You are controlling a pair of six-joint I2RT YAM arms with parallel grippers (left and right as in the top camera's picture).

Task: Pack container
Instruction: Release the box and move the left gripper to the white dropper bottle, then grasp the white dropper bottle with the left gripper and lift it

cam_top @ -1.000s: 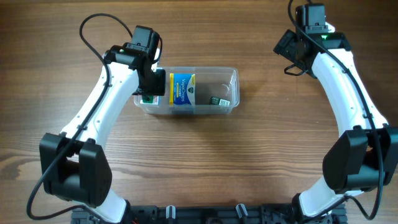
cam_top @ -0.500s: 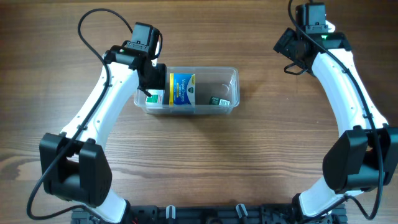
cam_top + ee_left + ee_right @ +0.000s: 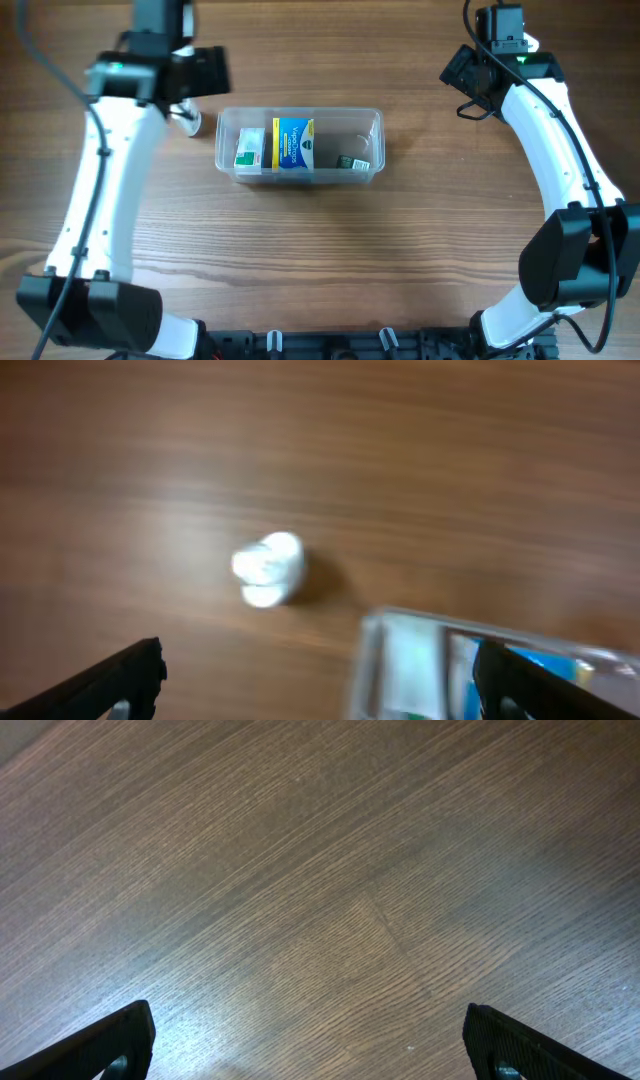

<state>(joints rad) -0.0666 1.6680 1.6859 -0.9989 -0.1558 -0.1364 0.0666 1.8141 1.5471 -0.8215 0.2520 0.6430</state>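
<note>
The clear tub (image 3: 355, 128) sits in the middle of the tabletop (image 3: 320, 260), holding a white-and-green box (image 3: 249, 150), a blue-and-yellow box (image 3: 293, 143) and a small dark item (image 3: 349, 162) I can't make out. The left hand (image 3: 318, 682), fingers (image 3: 120, 680) spread wide with nothing between them, hangs above a blurred small white object (image 3: 268, 568) just beside the tub's left end. The right hand (image 3: 310, 1048) is spread open too, only its fingertips (image 3: 110, 1045) in view.

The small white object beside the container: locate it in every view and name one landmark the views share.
Overhead: the small white object sits just off the upper-left corner of the container.
Left wrist: it is blurred, a little left of centre, and up and left of the container's corner.
Right wrist: not in it.
Shared landmark: that corner of the container, seen in the overhead and left wrist views.
</note>
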